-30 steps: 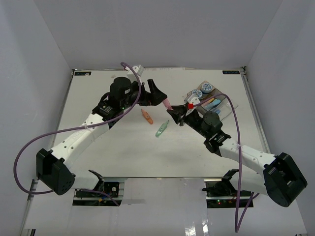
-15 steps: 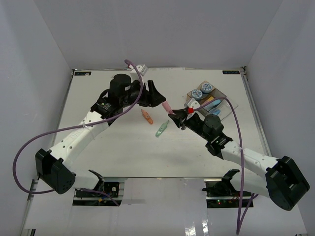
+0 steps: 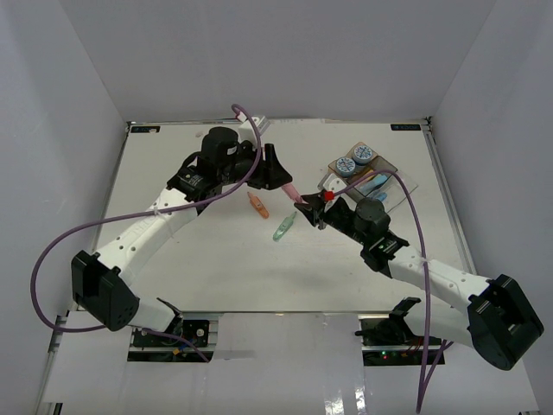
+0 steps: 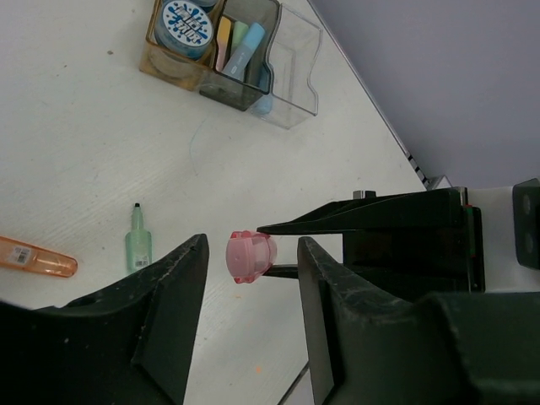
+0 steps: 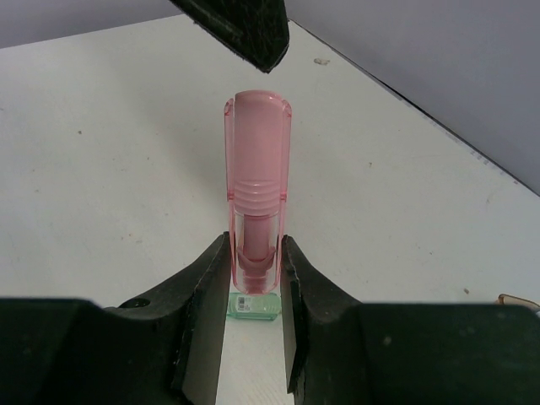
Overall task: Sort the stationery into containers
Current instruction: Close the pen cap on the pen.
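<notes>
Snugly inside right gripper [image 5: 255, 253]: pink piece [image 5: 257, 152]

Left gripper [image 4: 253, 246] jaws spread wide, pink piece [image 4: 251, 256] end-on in the gap, clear of both fingers [image 4: 173, 312]. Right gripper [image 4: 263, 251] reaches in from the right and pinches the pink piece between its thin dark fingers [image 4: 337, 222], one on each side.

On the bench [image 4: 101, 152]: green piece [image 4: 137, 243] lies flat just left of the left jaw, orange piece [image 4: 38, 256] further left.

Trays [image 4: 291, 67] sit near the bench edge along the wall:
- amber: blue-and-white roll [image 4: 187, 18]
- grey: yellow piece [image 4: 224, 40], pale green piece [image 4: 239, 35] and blue piece [image 4: 246, 52] side by side
- clear: only a bit of something blue visible, can't tell what
</notes>
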Robot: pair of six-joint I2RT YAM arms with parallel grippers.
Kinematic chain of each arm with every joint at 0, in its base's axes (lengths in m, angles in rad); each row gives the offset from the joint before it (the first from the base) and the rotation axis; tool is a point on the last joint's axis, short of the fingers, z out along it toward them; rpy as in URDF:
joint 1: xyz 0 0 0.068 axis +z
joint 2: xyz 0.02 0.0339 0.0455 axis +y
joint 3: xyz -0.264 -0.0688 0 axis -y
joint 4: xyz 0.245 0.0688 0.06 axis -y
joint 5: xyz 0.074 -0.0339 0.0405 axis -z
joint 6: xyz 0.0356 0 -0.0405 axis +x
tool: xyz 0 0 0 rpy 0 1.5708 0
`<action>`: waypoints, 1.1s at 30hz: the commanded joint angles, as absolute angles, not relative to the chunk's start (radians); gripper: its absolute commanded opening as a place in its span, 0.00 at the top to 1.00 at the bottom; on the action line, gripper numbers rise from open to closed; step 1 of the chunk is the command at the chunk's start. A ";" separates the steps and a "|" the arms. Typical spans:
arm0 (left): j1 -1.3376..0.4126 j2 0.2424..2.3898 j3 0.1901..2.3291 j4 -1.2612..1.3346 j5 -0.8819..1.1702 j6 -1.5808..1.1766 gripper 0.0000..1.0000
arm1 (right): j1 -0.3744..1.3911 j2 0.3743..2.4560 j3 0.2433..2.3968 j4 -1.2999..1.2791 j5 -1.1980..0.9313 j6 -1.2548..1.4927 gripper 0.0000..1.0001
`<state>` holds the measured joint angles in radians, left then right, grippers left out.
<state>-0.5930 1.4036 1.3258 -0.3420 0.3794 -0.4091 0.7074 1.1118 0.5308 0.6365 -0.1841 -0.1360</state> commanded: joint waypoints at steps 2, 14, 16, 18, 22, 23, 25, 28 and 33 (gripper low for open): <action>-0.597 1.419 1.364 -0.385 0.408 -0.393 0.45 | 0.710 1.098 0.587 0.661 -0.192 -0.164 0.82; -0.597 1.463 1.408 -0.439 0.411 -0.396 0.56 | 0.710 1.100 0.600 0.653 -0.193 -0.181 0.82; -0.597 1.465 1.408 -0.439 0.416 -0.397 0.59 | 0.710 1.103 0.600 0.655 -0.192 -0.184 0.82; -0.597 1.466 1.411 -0.439 0.422 -0.402 0.65 | 0.710 1.104 0.598 0.661 -0.192 -0.183 0.82; -0.597 1.474 1.407 -0.440 0.445 -0.414 0.74 | 0.710 1.103 0.600 0.670 -0.195 -0.186 0.82; -0.597 1.477 1.405 -0.440 0.448 -0.419 0.75 | 0.712 1.103 0.604 0.672 -0.193 -0.187 0.82; -0.597 1.480 1.399 -0.445 0.459 -0.428 0.79 | 0.710 1.101 0.609 0.673 -0.190 -0.195 0.82; -0.597 1.482 1.388 -0.445 0.463 -0.433 0.80 | 0.710 1.098 0.623 0.680 -0.189 -0.202 0.82; -0.598 1.493 1.364 -0.456 0.471 -0.439 0.81 | 0.712 1.103 0.656 0.686 -0.179 -0.219 0.83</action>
<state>-0.5919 1.4849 1.3754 -0.4198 0.4427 -0.4377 0.7074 1.1126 0.5697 0.5877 -0.1860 -0.1917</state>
